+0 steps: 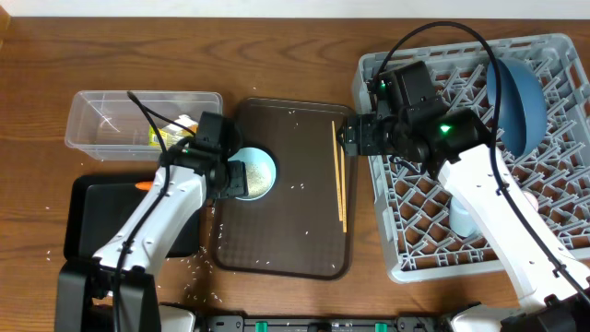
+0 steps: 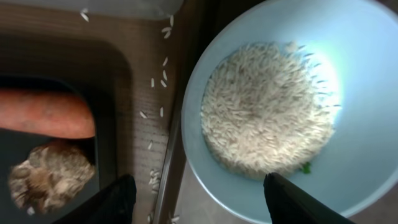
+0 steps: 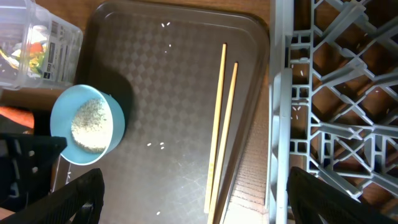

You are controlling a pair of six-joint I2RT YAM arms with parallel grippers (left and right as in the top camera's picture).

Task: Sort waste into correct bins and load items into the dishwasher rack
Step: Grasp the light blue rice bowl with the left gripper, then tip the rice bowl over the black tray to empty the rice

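From above, the left end effector [image 1: 234, 177] sits against a small light-blue cup [image 1: 258, 173] of white rice at the left edge of a brown rectangular serving tray [image 1: 286, 231]. A pair of thin wooden chopsticks [image 1: 340, 175] lies along the tray's right side, below the right end effector [image 1: 351, 136]. To the left are a clear plastic rectangular tub [image 1: 92, 120] and a shallow black rectangular tray [image 1: 92, 221]. On the right, a large square grey plastic crate [image 1: 396, 249] holds a large blue plate [image 1: 518, 97] on edge. The left wrist view shows its fingers [image 2: 118, 200] spread wide, gripping nothing. The cup's rim lies between them, and an orange carrot [image 2: 43, 112] and a brown food lump [image 2: 46, 174] lie in the black tray. The likely slip is rice spilling into the gap between the trays if the cup tips early. The right wrist view shows wide, empty fingers [image 3: 78, 196] above the chopsticks, which lie flat and may skid. The wooden desk [image 1: 277, 46] is grained and rice-strewn; no room shows.
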